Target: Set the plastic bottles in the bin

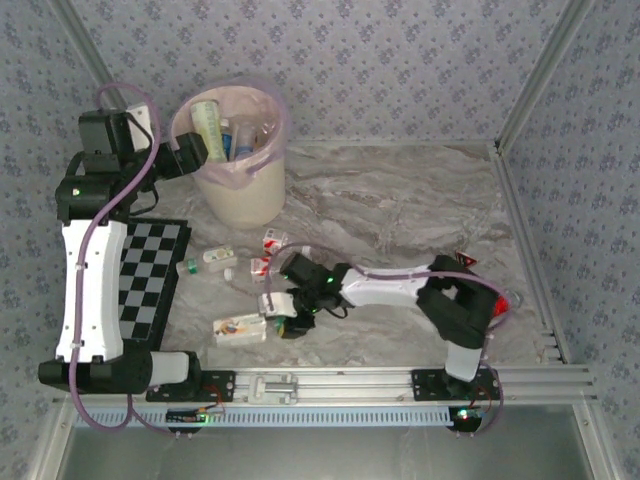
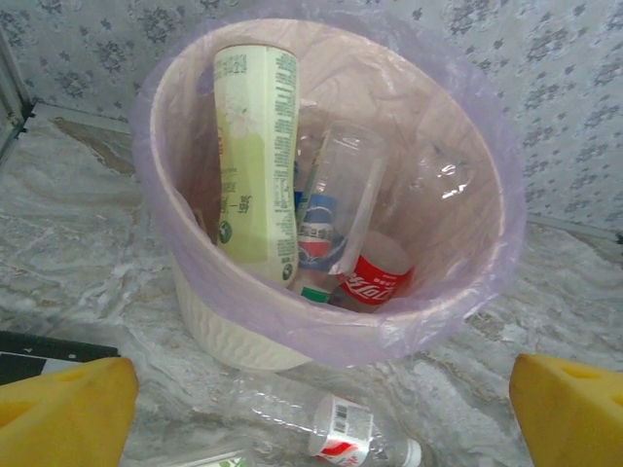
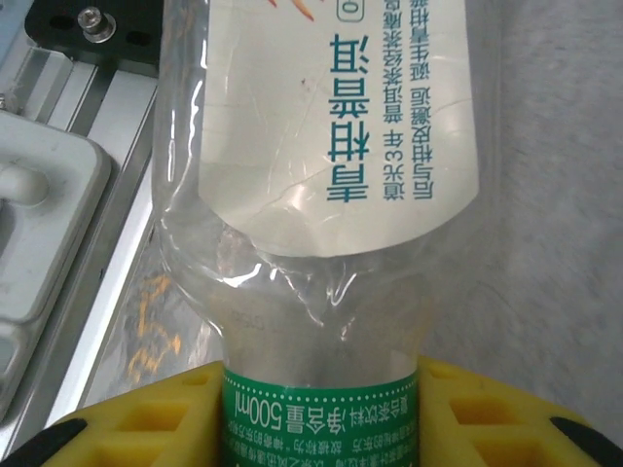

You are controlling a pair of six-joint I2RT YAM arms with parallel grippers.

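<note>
The bin [image 1: 245, 205], a cream bucket lined with a lilac bag, stands at the far left of the marble table [image 1: 400, 210]. Inside it a pale green bottle [image 2: 255, 156] stands upright against the left wall. A blue-labelled bottle [image 2: 317, 238] and a red-labelled bottle [image 2: 376, 282] sit lower down beside it.

The left gripper [image 1: 200, 150] hangs just beside the bin's left rim. Its jaws are spread wide with nothing between them.

On the near side of the bin, well apart from it, a green-banded bottle [image 3: 321, 195] lies on its side on the table. It is clear, with a white label in teal print. The right gripper [image 1: 283, 318] has closed in on it, and its yellow pads [image 3: 146, 418] press against both sides of the green band.

Between that bottle and the bin lie more loose bottles. A green-capped bottle [image 1: 208, 260] is just in front of the bin, and two red-and-white-labelled bottles [image 1: 270, 240] lie a little to its right. A checkered board [image 1: 150, 275] lies flat in front of the bin on its left side
</note>
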